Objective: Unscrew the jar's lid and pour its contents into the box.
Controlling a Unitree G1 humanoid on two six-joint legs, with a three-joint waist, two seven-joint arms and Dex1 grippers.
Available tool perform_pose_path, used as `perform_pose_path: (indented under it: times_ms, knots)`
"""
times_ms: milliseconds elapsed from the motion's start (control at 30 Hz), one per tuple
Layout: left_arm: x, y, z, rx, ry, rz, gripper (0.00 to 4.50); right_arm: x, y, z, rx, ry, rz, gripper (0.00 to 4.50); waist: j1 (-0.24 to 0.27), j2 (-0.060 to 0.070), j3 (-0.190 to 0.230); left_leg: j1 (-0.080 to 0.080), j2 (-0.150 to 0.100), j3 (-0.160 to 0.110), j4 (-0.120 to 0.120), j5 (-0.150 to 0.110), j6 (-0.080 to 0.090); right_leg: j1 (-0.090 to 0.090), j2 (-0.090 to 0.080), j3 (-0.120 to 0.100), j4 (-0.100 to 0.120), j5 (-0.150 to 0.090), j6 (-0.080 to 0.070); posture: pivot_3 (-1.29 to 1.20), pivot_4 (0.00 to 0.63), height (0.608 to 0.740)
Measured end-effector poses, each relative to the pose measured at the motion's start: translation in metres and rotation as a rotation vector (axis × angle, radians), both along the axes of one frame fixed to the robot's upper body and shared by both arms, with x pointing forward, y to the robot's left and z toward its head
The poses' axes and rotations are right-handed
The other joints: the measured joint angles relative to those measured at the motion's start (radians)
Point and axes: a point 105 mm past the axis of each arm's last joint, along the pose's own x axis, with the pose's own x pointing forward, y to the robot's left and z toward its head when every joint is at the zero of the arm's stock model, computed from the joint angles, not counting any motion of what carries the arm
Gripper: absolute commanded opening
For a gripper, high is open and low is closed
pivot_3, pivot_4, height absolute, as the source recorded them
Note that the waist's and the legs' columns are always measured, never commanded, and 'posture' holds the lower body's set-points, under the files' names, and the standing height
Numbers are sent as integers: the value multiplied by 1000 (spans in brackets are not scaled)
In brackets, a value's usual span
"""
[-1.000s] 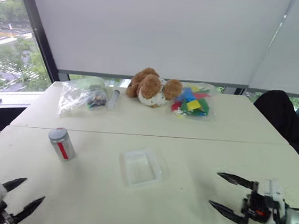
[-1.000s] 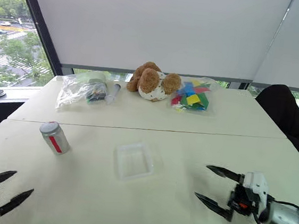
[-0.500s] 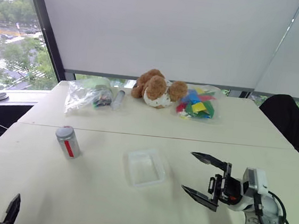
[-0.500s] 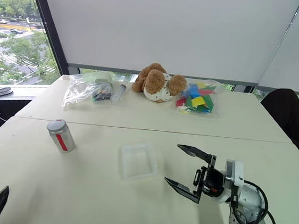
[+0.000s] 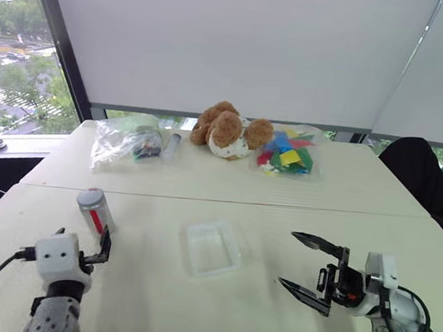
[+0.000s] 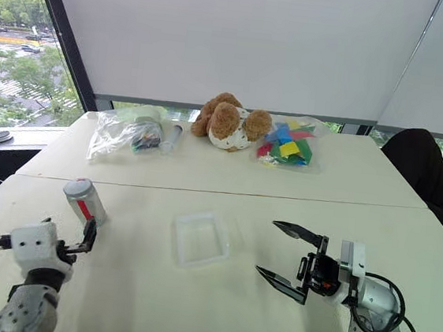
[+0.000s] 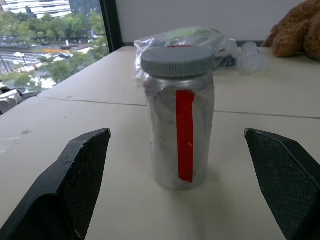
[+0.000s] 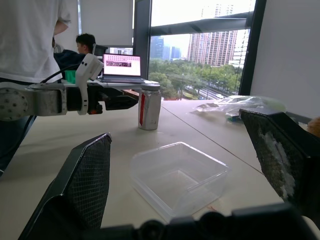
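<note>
Jar's lid (image 7: 177,61) is on and nothing is poured; the whole task remains. Left pincer (image 5: 100,245) gapes wide and empty, its fingers (image 7: 75,185) well apart on either side of the jar (image 5: 95,210), which stands upright just beyond at about twelve o'clock, untouched. Right pincer (image 5: 311,268) is also wide open and holds nothing, with the empty box (image 5: 211,248) on the counter (image 5: 213,324) at its nine o'clock. Grasping, unscrewing and pouring all lie ahead.
</note>
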Motion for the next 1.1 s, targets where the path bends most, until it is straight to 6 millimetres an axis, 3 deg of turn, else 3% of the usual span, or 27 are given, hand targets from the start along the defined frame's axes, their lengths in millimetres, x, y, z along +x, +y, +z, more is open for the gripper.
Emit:
perform_pose_path:
  times_ms: [167, 467, 767, 1033, 1100]
  knots:
    - [4, 3, 1, 13, 2, 61, 4426, 1, -2, -2, 10, 16, -27, 4500, 0, 0, 0, 0, 0, 0, 0, 0, 0, 0, 0, 0, 0, 0, 0, 0, 150, 740]
    - [40, 8, -3, 47, 7, 32, 4426, 2, 0, 1, 19, 21, -72, 4500, 0, 0, 0, 0, -1, 0, 1, 0, 0, 0, 0, 0, 0, 0, 1, 0, 150, 740]
    - [58, 9, -12, 20, 2, 48, 4426, 4, 3, 6, 28, 22, -87, 4500, 0, 1, 0, 0, -1, 0, 1, 0, 0, 0, 0, 0, 1, 1, 1, 0, 150, 740]
    - [77, 5, -7, -18, -31, 11, 4426, 4, 4, 7, 32, 23, -96, 4500, -1, 0, 0, 0, -1, 0, 1, 0, -1, 0, 0, 0, 1, 1, 1, 0, 150, 740]
    - [78, 6, -7, -15, -28, 9, 3887, 4, 3, 6, 32, 27, -98, 4500, -2, 1, 0, 0, -1, 0, 1, 1, -1, 0, 0, 0, 1, 1, 1, 0, 150, 740]
